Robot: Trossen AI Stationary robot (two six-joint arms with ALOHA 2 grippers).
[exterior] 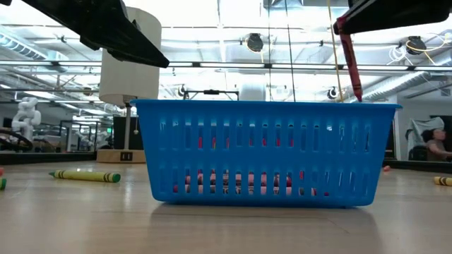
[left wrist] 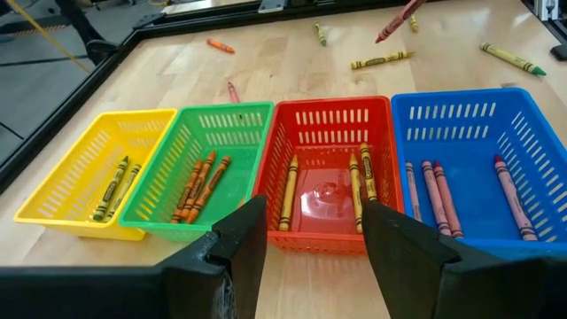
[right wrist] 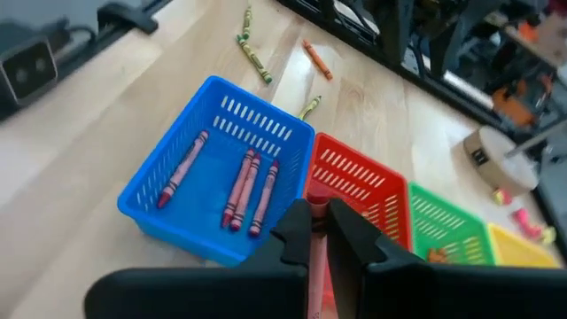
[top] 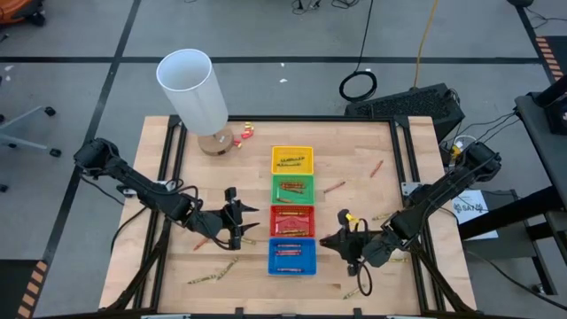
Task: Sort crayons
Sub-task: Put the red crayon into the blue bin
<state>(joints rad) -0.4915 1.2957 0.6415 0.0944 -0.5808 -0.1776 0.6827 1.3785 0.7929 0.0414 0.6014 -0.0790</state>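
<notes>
Four trays are set in a row on the wooden tabletop (top: 177, 195): a yellow tray (top: 291, 159), a green tray (top: 291, 189), a red tray (top: 291, 221) and a blue tray (top: 291, 257). Crayons are seen in each of them. In the left wrist view, two olive crayons lie in the yellow tray, three orange ones in the green tray, three yellowish ones in the red tray and four reddish ones in the blue tray (left wrist: 478, 168).

The right gripper (top: 346, 242) is held in the air just beside the blue tray, on its right side. Its fingers are closed on a red crayon (exterior: 350, 62), which hangs down, nearly upright, above the rim of the blue tray (exterior: 265, 152).

The left gripper (top: 236, 219) is placed to the left of the red tray, with its fingers (left wrist: 239, 248) parted and nothing between them.

More crayons are scattered on the tabletop, for example a yellow-green crayon (exterior: 85, 176) left of the blue tray. A white cylinder (top: 193, 89) stands at the far left part of the tabletop.
</notes>
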